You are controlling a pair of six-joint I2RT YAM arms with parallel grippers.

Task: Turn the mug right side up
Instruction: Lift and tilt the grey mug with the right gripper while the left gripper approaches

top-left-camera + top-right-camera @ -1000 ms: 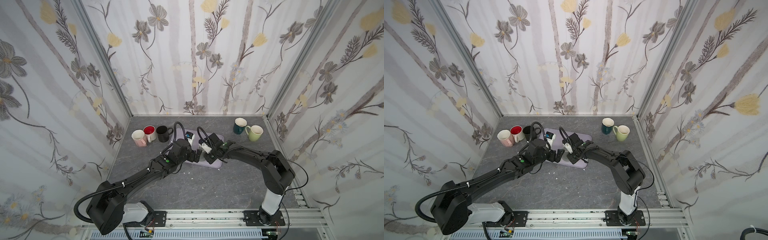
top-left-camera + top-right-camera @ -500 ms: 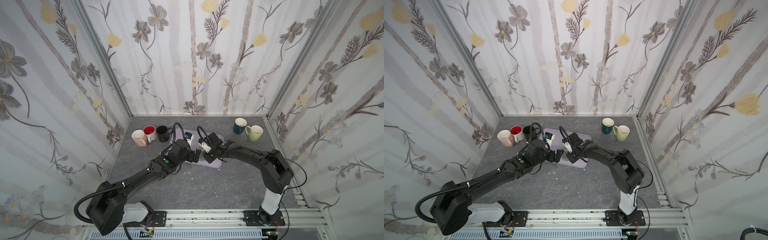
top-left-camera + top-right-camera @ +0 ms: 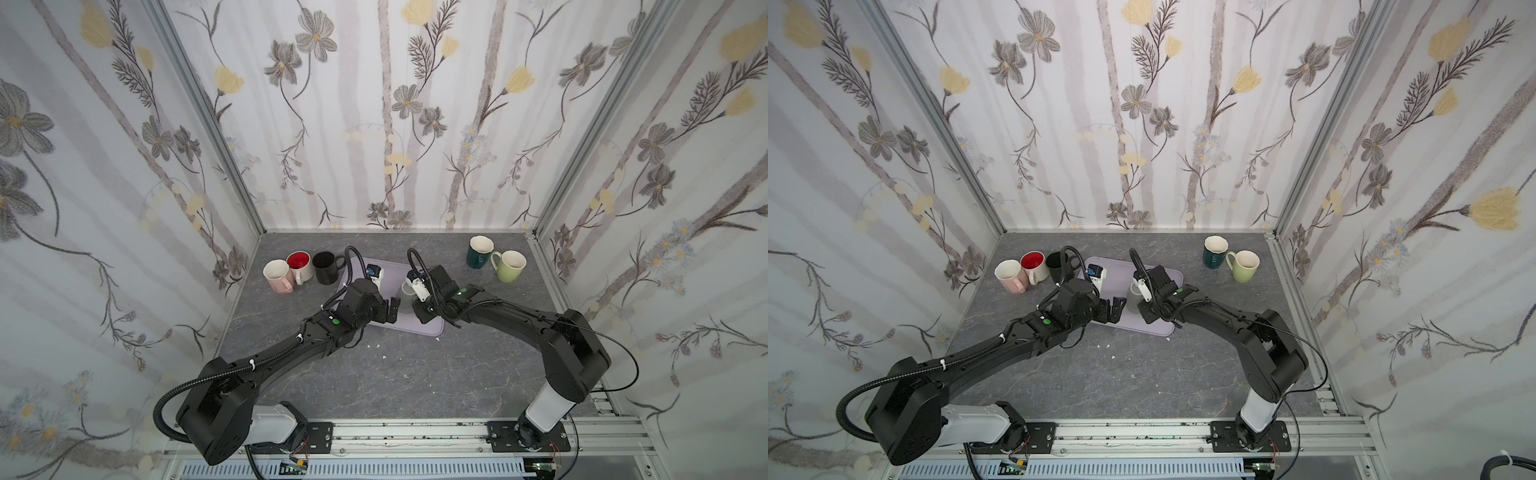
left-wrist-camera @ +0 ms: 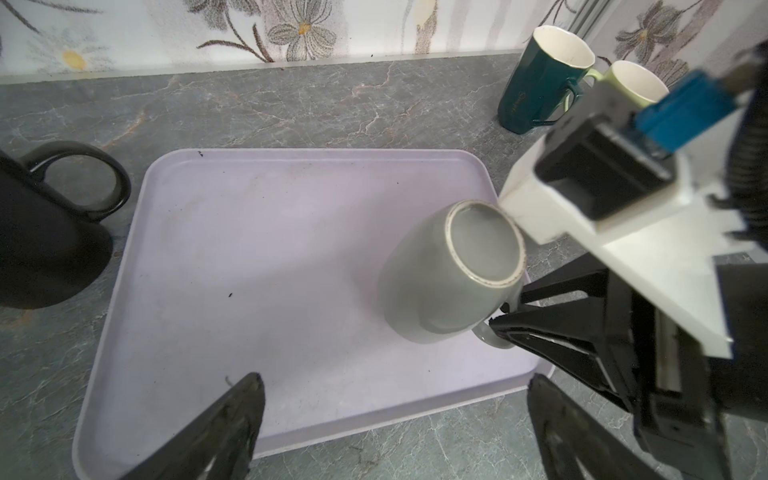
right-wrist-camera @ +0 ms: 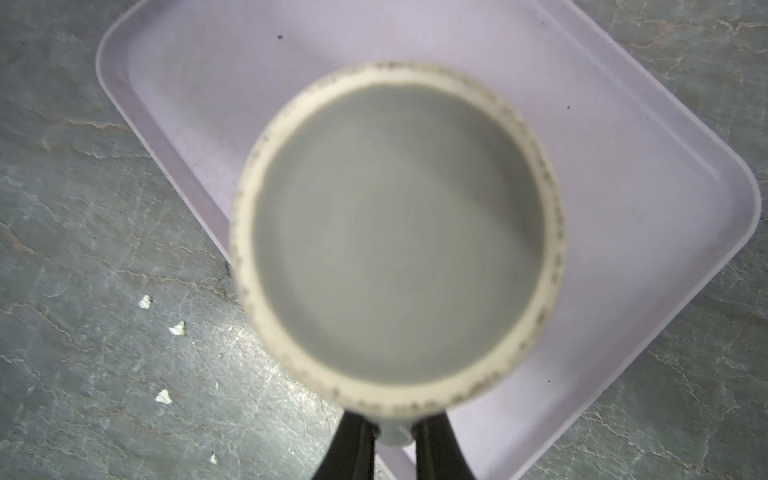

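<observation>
The grey mug (image 4: 449, 270) is bottom up over the lilac tray (image 4: 249, 249), towards the tray's edge on the right arm's side; I can't tell whether its rim touches the tray. The right fingers (image 5: 392, 432) are pinched narrow on its handle. The left fingers (image 4: 395, 382) hang spread wide at the tray's near edge, holding nothing, apart from the mug. A black mug (image 4: 41, 232) stands on the bench (image 4: 291, 108) just beside the tray
</observation>
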